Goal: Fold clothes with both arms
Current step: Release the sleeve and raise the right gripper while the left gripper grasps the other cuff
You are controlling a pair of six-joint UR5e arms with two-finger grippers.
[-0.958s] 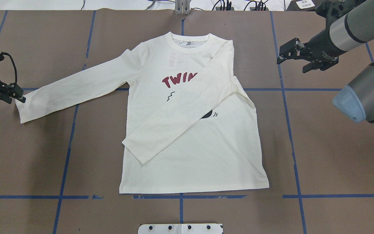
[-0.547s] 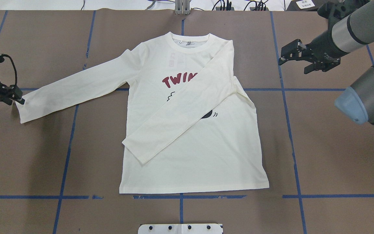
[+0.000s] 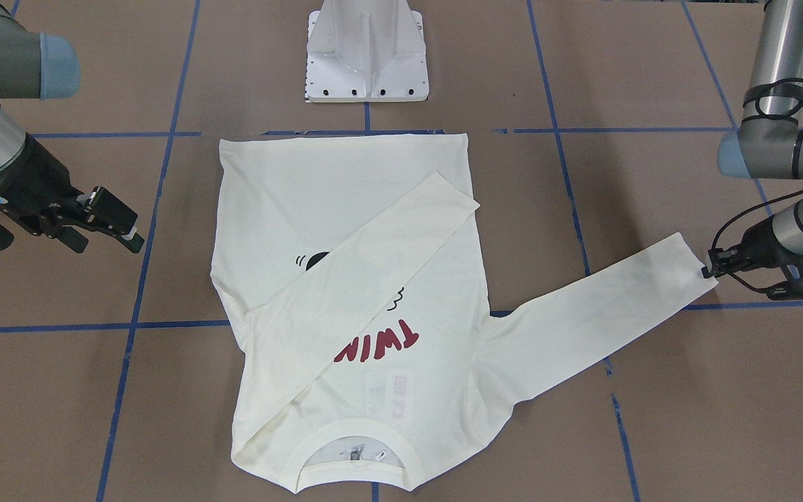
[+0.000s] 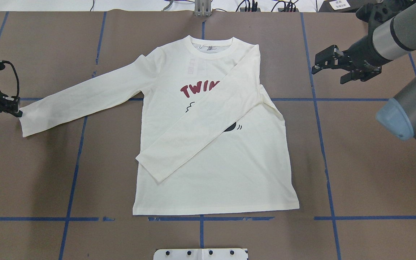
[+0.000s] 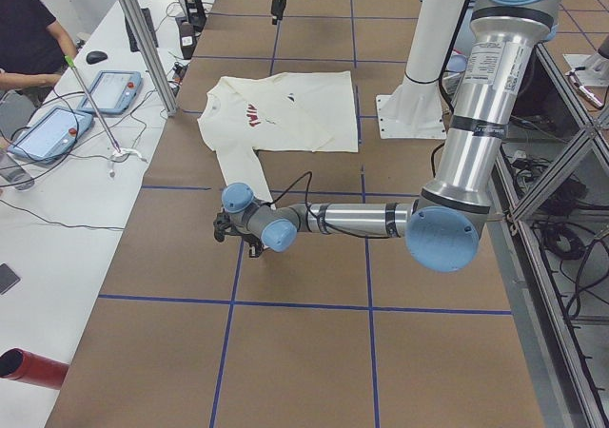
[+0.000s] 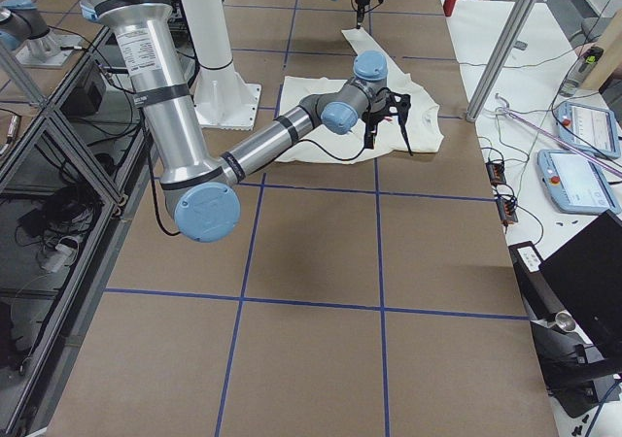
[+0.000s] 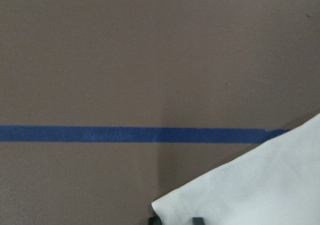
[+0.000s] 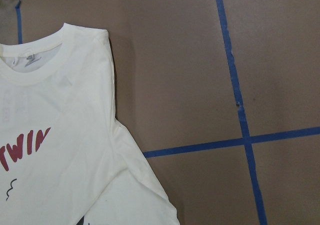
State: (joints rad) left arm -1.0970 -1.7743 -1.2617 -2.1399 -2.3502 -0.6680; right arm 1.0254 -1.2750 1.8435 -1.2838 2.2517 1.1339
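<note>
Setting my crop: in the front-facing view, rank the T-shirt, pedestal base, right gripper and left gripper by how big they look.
1. T-shirt
2. pedestal base
3. right gripper
4. left gripper

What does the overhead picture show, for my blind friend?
A cream T-shirt lies flat on a table, one sleeve folded across its chest. The left hand is at the other cuff; the right hand hovers apart, open.
</note>
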